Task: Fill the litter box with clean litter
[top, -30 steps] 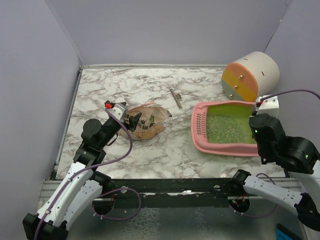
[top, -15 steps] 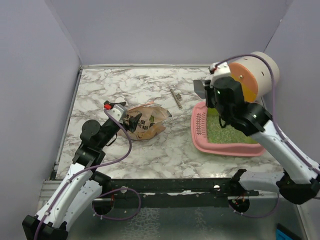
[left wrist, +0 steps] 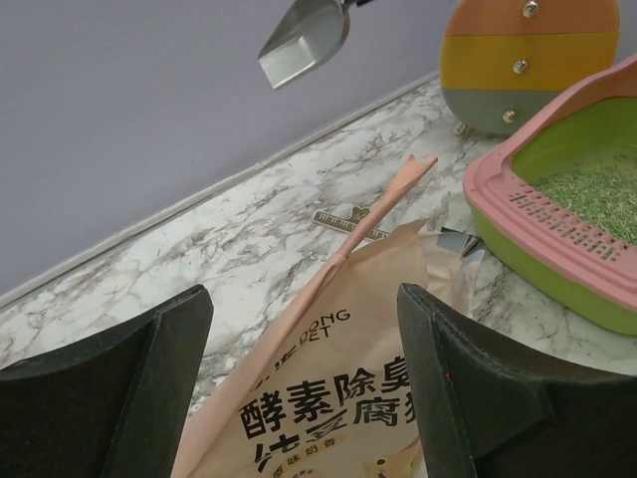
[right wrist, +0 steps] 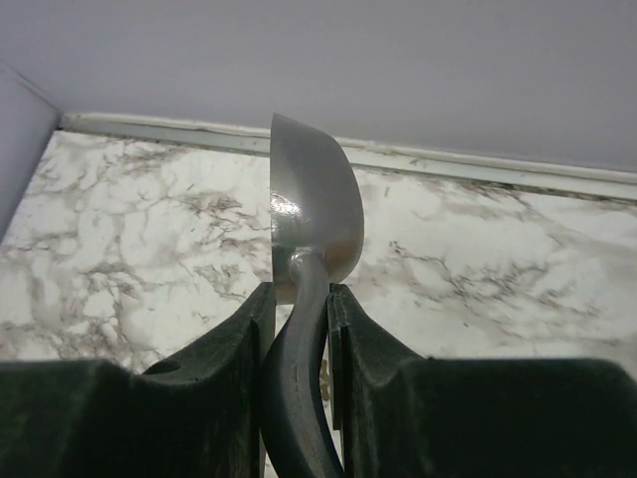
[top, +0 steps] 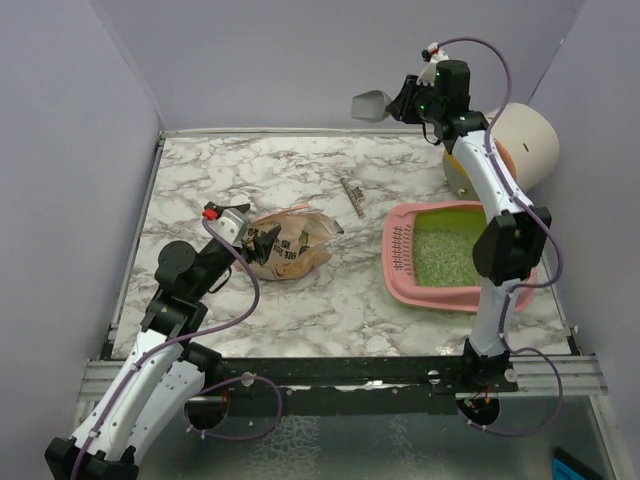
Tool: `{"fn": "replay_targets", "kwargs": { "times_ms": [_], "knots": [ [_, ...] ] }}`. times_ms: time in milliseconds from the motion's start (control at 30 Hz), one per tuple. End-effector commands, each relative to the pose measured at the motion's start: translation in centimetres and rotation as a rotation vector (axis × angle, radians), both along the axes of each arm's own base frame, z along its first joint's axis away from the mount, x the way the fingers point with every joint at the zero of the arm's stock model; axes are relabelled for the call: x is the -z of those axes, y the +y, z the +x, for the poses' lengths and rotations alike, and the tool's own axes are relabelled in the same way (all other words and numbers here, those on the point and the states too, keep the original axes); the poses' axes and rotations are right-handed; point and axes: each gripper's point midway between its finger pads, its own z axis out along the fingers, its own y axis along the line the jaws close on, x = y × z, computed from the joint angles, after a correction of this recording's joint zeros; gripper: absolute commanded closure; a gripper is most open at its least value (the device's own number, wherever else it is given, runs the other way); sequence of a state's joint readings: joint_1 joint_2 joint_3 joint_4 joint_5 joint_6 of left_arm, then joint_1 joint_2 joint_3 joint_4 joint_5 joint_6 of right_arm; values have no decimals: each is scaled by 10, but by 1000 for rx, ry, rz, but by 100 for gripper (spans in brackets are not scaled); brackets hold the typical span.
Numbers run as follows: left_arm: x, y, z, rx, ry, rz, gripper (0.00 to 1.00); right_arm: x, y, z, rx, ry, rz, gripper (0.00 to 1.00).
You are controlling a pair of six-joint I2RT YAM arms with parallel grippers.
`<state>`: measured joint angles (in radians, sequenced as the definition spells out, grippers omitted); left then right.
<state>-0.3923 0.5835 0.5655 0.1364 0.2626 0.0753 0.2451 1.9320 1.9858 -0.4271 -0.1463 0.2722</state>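
Top external: I've got the right claw [top: 404, 101] up high, behind the litter box [top: 396, 265], clamped on the handle of a metal scoop [top: 370, 104]. Right wrist confirms it: handle pinched between both fingers. The litter box sits on the bench [top: 250, 170] with a layer of pale-green litter [top: 445, 258] inside. Left claw [top: 262, 240] is spread wide over a tan bag [top: 300, 245] lying left of the litter box, not gripping it. Striped cylinder [top: 505, 150] lies just behind the litter box.

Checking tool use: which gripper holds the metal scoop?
The right gripper, high at the back, clamps the scoop handle; the left gripper hangs open over the bag.
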Motion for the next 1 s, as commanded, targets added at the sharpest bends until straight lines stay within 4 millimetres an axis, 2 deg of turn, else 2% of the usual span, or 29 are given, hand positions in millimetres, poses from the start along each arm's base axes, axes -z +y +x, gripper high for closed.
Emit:
{"fn": "replay_targets", "kwargs": {
  "times_ms": [0, 100, 200, 300, 433, 567, 767, 967],
  "knots": [
    [-30, 13, -2, -58, -39, -37, 24, 13, 58, 16, -376, 39, 215, 99],
    [-33, 22, -3, -101, -67, -51, 27, 28, 88, 12, -542, 88, 305, 99],
    [-37, 33, -4, -152, -99, -71, 29, 48, 121, 6, -645, 137, 318, 99],
    [-37, 36, -4, -164, -106, -69, 26, 78, 157, -3, -715, 193, 318, 99],
    [-32, 26, -4, -111, -85, -43, 21, 121, 186, -10, -752, 273, 325, 99],
    [-25, 19, 0, -80, -47, -19, 21, 154, 201, -13, -765, 336, 342, 99],
    [-23, 26, 2, -117, -54, -21, 21, 198, 203, -11, -714, 432, 350, 99],
    [-20, 21, 3, -92, -47, -4, 20, 223, 200, -11, -686, 476, 337, 98]
  ]
}}
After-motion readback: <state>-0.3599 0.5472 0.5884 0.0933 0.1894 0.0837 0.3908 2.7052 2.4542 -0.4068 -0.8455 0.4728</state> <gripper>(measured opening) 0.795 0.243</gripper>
